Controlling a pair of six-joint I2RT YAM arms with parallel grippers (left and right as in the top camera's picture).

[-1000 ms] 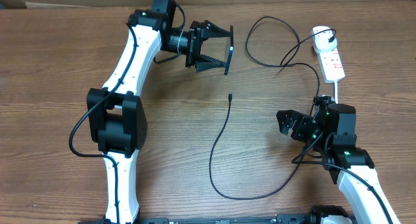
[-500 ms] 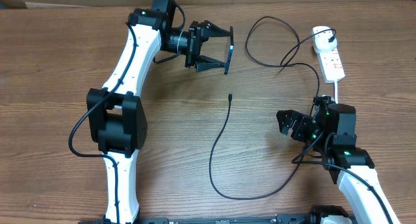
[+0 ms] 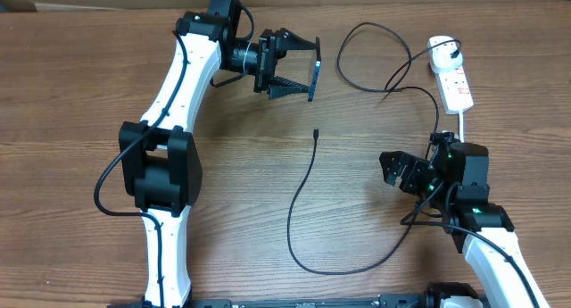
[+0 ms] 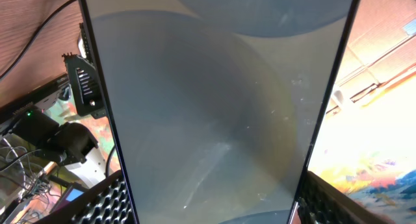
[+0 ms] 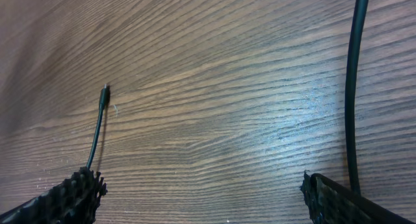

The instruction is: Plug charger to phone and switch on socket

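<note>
So, nothing had actually changed over that last second. Both arms sat frozen and the cable hadn't budged. My left gripper (image 3: 314, 70) was clamped on the phone (image 3: 316, 81), holding it up off the table (image 3: 80, 94), edge-on to the overhead camera. My right gripper (image 3: 390, 169) was spread wide with nothing in it, low over the wood.

The charger (image 3: 299, 192) lay loose on the table. Its connector tip (image 3: 315, 131) was a little short of the left gripper's fingertips and well out ahead of the right one, touching neither. The socket (image 3: 453, 80) sat out past my right gripper, apart from it.

My read was that this was a pause and the task was no further along. The phone was up and ready, but the tip wasn't picked up, nothing was plugged into the phone and the switch was untouched. I figured the free right gripper was the one to go fetch that tip.

What I couldn't make out:
- In the left wrist view the phone filled nearly everything as a dull grey reflective slab. I couldn't tell screen from back, and the charging port wasn't visible.
- The tip was too tiny to judge which way it faced.
- The socket's red marks were too small to read as on or off.
- The cable reached the socket's far end, but I couldn't tell whether the adapter was seated.
</note>
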